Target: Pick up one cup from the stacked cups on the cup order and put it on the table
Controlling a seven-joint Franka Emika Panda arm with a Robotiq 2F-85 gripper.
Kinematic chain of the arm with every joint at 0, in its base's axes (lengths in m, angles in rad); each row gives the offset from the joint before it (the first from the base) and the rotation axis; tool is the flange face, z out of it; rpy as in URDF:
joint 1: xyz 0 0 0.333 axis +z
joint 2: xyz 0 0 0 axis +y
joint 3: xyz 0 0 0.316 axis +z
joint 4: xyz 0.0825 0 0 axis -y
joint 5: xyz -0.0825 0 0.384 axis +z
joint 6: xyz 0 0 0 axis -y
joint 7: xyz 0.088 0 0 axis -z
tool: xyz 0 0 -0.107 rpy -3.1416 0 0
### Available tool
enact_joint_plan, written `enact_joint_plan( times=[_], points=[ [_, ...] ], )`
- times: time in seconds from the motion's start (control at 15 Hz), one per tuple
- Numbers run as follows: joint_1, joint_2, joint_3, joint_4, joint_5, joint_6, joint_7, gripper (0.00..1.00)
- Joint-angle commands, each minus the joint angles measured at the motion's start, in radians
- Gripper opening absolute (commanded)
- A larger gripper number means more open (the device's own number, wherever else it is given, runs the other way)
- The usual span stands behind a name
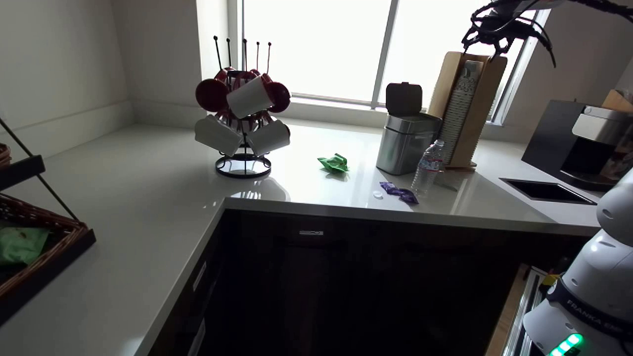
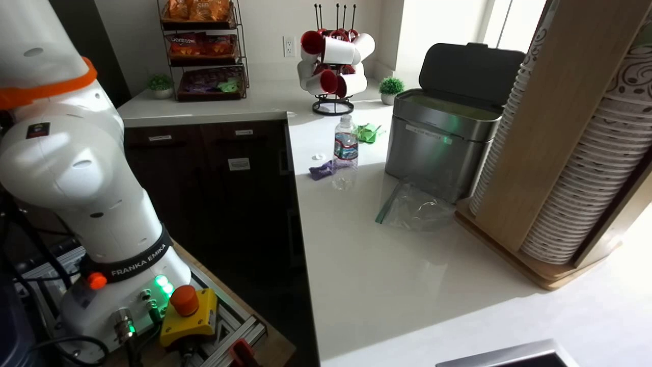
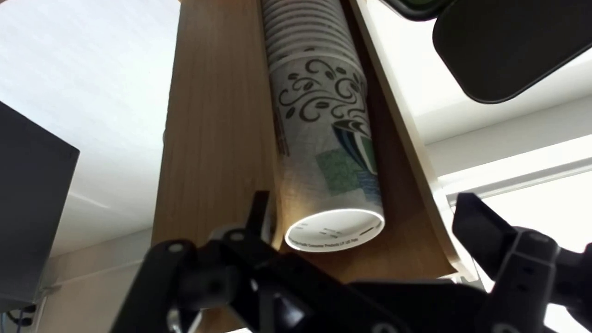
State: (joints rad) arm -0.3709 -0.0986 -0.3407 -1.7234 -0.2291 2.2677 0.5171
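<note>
The hand (image 3: 363, 215) was inspected with its fingers (image 3: 483, 231) spread wide apart and gripped nothing. In the wrist view the top paper cup (image 3: 326, 138) showed between them, with a visible gap on each side; contact with the wooden cup holder (image 3: 217, 115) could not be determined. The cup sat base up at the head of a nested stack (image 3: 305, 23) in a channel of that holder.

The desk (image 1: 123, 207) was pale, glossy and L-shaped, with dark cabinet fronts (image 1: 346, 277) beneath. A steel bin (image 2: 433, 148), lid raised, stood beside the holder. Near the bin were an upright water bottle (image 2: 345, 148), a zip bag (image 2: 417, 209), a green wrapper (image 1: 336, 163) and a purple wrapper (image 1: 398, 192). A bright window (image 1: 321, 44) backed the desk. A snack rack (image 2: 204, 61) stood well apart from the holder.

The holder's panels were flat and straight-grained. The cup tapered, bore dark printed swirls and a green-and-blue patch, and had a recessed base ringed in white. The bag was thin and transparent. A black wire mug rack (image 1: 243, 175) carried white mugs (image 1: 250, 97) with red interiors.
</note>
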Motion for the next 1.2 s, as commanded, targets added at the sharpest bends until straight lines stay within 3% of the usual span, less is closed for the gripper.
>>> enact_joint_plan(
  times=[0.0, 1.13],
  points=[
    [0.001, -0.020, -0.006, -0.043, 0.061, 0.059, -0.053, 1.00],
    [0.021, -0.015, -0.001, -0.049, 0.242, 0.145, -0.216, 1.00]
  ],
)
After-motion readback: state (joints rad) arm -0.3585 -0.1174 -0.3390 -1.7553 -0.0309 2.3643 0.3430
